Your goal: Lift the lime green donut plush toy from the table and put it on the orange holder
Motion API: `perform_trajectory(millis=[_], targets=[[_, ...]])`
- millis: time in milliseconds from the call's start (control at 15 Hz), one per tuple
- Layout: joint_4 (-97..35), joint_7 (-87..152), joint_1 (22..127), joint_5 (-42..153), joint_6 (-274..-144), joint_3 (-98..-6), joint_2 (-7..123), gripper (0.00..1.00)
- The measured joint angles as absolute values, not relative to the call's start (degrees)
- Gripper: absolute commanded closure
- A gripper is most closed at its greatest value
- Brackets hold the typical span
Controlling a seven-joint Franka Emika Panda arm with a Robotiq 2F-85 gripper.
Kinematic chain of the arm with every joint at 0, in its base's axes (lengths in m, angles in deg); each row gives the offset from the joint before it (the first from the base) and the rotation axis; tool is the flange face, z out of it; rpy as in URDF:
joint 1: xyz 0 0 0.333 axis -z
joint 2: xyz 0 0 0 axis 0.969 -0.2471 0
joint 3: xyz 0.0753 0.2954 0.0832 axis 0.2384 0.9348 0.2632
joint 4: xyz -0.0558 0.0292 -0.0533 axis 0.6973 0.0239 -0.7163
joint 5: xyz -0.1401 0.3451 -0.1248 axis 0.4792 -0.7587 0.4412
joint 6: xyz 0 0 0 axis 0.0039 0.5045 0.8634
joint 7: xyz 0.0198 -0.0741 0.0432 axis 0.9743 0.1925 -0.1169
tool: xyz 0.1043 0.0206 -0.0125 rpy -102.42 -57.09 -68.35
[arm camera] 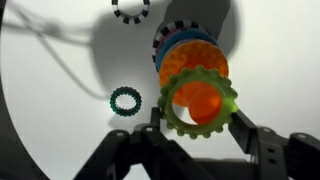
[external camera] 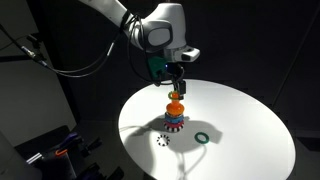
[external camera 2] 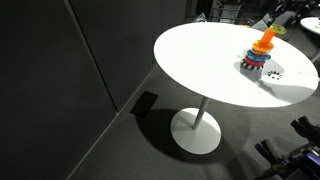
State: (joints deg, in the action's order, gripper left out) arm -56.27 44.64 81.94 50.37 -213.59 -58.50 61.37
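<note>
My gripper (arm camera: 197, 128) is shut on the lime green donut plush toy (arm camera: 175, 118), a yellow-green ring, and holds it right above the rounded top of the orange holder (arm camera: 200, 100), which shows through the ring's centre. In an exterior view the gripper (external camera: 176, 82) hangs just over the orange holder (external camera: 175, 102), whose base carries red and blue rings. The holder also shows in an exterior view (external camera 2: 264, 42), near the middle of the round white table (external camera 2: 200, 55). The table shows in an exterior view too (external camera: 240, 120).
A dark green ring (arm camera: 125, 100) lies on the table beside the holder; it also shows in an exterior view (external camera: 202, 138). A black-and-white speckled ring (arm camera: 130, 10) lies further off, seen also in both exterior views (external camera: 163, 139) (external camera 2: 272, 74). The surroundings are dark.
</note>
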Motion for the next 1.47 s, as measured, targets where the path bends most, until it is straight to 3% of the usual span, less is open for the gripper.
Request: perform_trajectory(millis=[933,1000,1200,1467], targets=[[-55.2,44.6,81.9,49.7,-213.6,-58.0,59.6,0.55],[-55.1,44.6,81.9,49.6,-213.6,-58.0,59.3,0.08],[-55.0,44.6,81.9,49.5,-213.6,-57.9,58.7,0.00],[-54.5,43.5,82.0,49.5,-209.7,-57.9,59.1,0.00]])
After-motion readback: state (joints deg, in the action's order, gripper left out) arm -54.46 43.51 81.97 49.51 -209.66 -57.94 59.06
